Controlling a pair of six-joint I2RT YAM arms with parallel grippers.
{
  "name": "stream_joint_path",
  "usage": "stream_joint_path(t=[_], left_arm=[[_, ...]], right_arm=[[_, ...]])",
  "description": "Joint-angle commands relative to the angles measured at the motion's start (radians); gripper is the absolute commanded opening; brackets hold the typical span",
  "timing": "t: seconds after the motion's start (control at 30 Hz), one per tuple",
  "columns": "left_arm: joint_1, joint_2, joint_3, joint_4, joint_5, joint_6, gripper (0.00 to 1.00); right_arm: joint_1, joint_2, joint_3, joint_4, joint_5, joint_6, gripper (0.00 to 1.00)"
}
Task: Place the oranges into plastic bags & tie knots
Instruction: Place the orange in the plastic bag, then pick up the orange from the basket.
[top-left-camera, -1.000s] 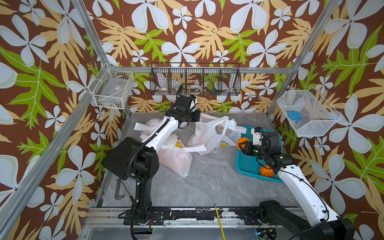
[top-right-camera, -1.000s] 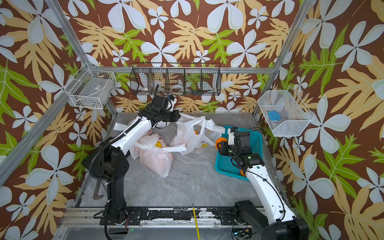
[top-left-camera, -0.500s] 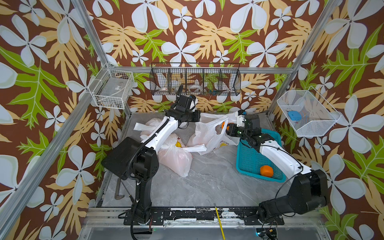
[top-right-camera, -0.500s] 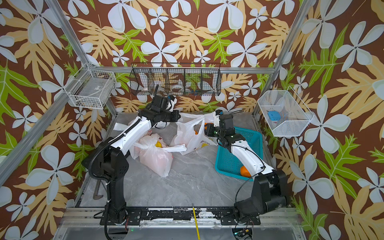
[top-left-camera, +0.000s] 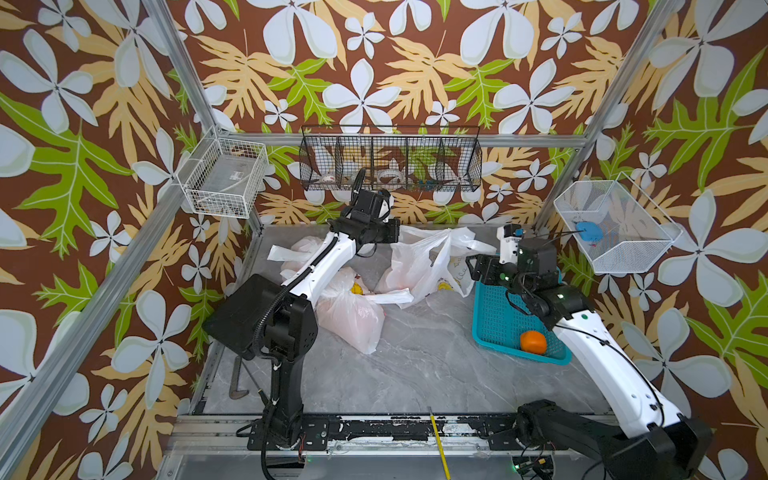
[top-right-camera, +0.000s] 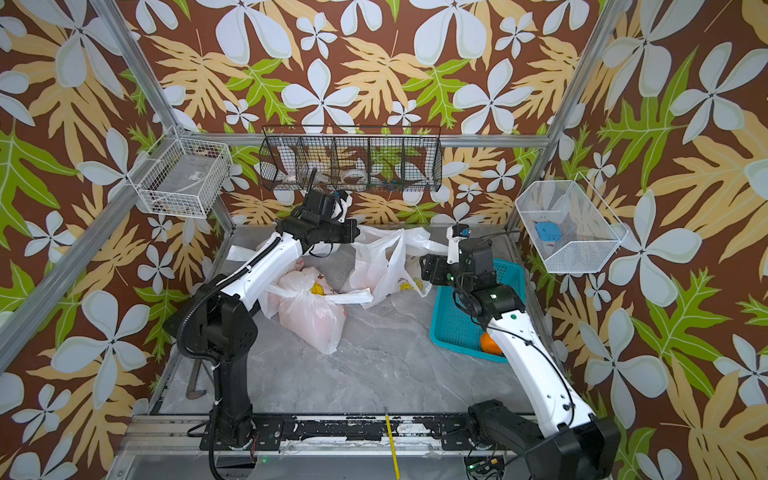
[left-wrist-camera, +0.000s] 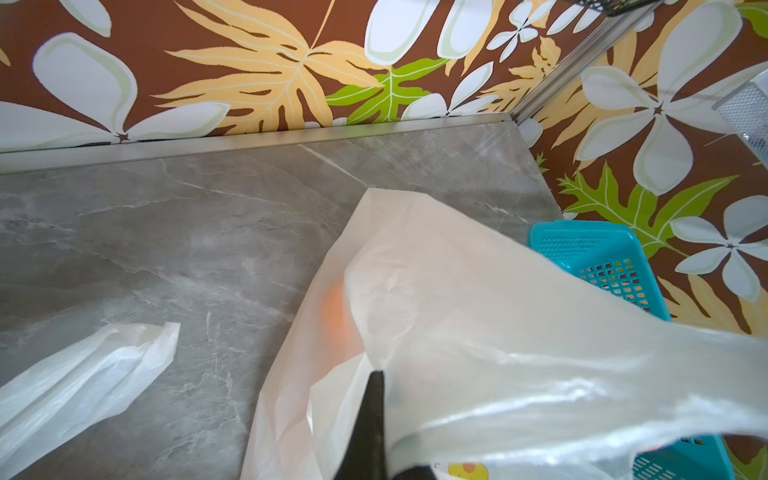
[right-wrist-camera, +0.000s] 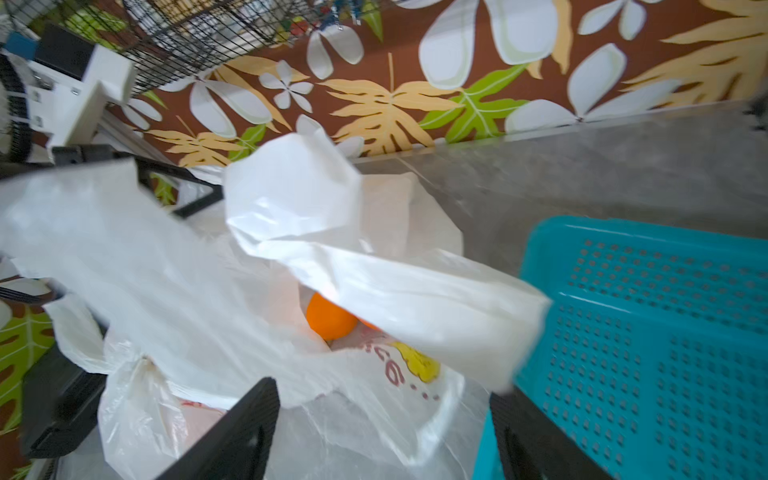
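**Left pincer** (top-left-camera: 395, 233): closed on a handle of the open bag (top-left-camera: 419, 266) and raised off the tabletop (top-left-camera: 415, 365). I judge this keeps the bag's mouth up and wide.

**Tied bag** (top-left-camera: 353, 322): below that pincer and back toward my base, lying on its side. It looks finished.

**Right pincer** (right-wrist-camera: 382, 436): jaws wide apart with nothing between them, poised just over the open bag's mouth.

**Oranges** (right-wrist-camera: 330, 318): straight ahead of the right pincer, resting inside the bag. One shows plainly, with a sliver of another touching it.

**Basket** (right-wrist-camera: 644, 332): just beside this pincer on its outer side. Well back toward my base it holds one orange (top-left-camera: 533, 341), which I judge is next to be fetched.

**Surface:** grey, marbled and smooth.

**Room:** walls (top-left-camera: 374, 62) papered with leaves and flowers, an aluminium frame, and a wire rack (top-left-camera: 390, 162) hung above both pincers.
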Motion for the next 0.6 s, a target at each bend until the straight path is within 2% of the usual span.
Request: stream_joint_path(t=[0.0, 0.17, 0.3, 0.37, 0.43, 0.57], left_arm=[[0.000, 0.007, 0.008, 0.004, -0.019, 0.006, 0.00], [0.000, 0.009, 0.005, 0.016, -0.012, 0.004, 0.00], [0.000, 0.008, 0.001, 0.029, -0.001, -0.001, 0.00], [0.001, 0.012, 0.001, 0.034, 0.006, -0.001, 0.00], [0.001, 0.014, 0.004, 0.037, 0.013, -0.001, 0.00], [0.001, 0.013, 0.004, 0.038, 0.019, 0.004, 0.00]], right_arm=[[-0.026, -0.076, -0.026, -0.229, 0.168, -0.002, 0.82], [-0.165, -0.104, -0.123, -0.312, 0.136, -0.033, 0.82], [-0.253, -0.089, -0.221, -0.306, 0.215, -0.051, 0.83], [-0.324, -0.074, -0.248, -0.301, 0.260, -0.048, 0.89], [-0.403, -0.055, -0.272, -0.272, 0.250, -0.048, 0.90], [-0.428, 0.013, -0.324, -0.224, 0.282, -0.027, 0.92]])
